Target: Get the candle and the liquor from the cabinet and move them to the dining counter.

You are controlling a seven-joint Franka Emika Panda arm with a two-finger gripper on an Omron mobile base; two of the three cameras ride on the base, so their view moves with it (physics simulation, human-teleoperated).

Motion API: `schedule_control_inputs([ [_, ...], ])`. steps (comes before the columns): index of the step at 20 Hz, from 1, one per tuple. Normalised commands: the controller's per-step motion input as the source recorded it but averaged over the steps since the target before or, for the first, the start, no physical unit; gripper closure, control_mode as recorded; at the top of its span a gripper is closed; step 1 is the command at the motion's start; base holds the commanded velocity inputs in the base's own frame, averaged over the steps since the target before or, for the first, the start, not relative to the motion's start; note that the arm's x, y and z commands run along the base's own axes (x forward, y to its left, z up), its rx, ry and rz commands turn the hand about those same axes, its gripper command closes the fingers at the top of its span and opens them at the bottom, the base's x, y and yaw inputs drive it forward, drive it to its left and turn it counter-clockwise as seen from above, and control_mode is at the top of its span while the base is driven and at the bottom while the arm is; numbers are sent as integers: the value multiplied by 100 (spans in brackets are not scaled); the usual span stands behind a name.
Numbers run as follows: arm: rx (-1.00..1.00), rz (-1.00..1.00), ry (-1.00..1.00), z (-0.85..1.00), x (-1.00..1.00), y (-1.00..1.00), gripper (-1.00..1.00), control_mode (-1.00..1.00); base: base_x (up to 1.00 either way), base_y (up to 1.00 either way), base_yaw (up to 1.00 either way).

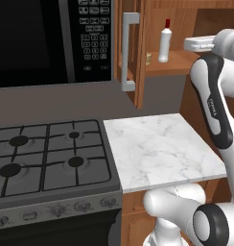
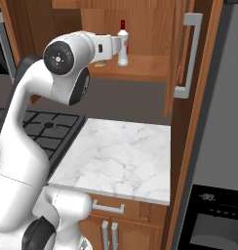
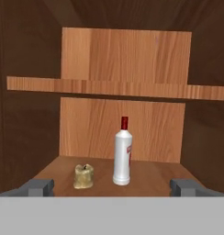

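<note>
Up inside the cabinet, which is standing with its doors swung open, the liquor is standing upright on the lower board, and the candle is sitting just beside it, close but apart, a little nearer the front edge. A wooden shelf is running across above both of them. From behind the arm on its right side, the white forearm is leaving the bottle in view but covering the spot where the candle would be; only a sliver of tan is peeking out under the wrist, too small for me to be sure of. From the left side the bottle is showing clearly, while the candle is shrinking to a speck by the door edge that I cannot make out. The gripper is hovering in front of the cabinet opening with its fingertips spread wide apart, touching nothing. Below, a small marble slab is lying beside the stove, whose left part is being cut off by the frame edge. A long grey handle is hanging on the open door.
</note>
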Motion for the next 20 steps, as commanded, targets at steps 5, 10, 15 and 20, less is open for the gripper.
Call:
schedule_control_inputs([
  [5,0,0,0,0,1,0,-100,-100,0,0,0],
  [10,0,0,0,0,2,0,-100,-100,0,0,0],
  [15,0,0,0,0,14,0,-100,-100,0,0,0],
  [20,0,0,0,0,28,0,-100,-100,0,0,0],
])
